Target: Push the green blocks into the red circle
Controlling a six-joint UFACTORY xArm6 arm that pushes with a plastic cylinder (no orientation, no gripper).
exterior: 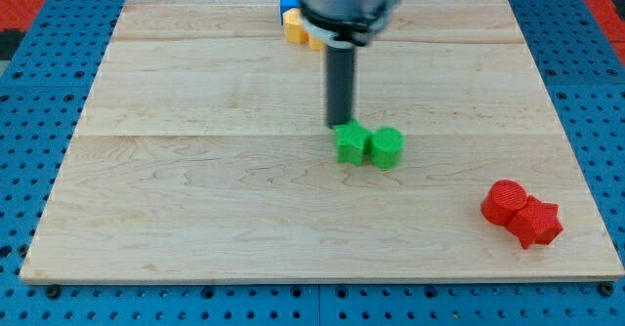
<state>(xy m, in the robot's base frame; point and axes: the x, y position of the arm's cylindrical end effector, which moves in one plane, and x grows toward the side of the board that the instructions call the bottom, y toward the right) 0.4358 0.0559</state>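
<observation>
My tip (339, 124): a plain rod with nothing to open or close, and it's planted right at the top edge of the green pair.
Green star-like block (351, 143): directly below my tip, apparently touching it.
Green rounded block (387, 147): below-right of my tip, pressed against its green partner.
Red circle block (506, 202): far off to my tip's lower right, touching the red star (538, 222).
Yellow block (296, 28) and blue block (288, 1): above my tip at the board's (195, 219) top edge, partly hidden, shapes unclear.
</observation>
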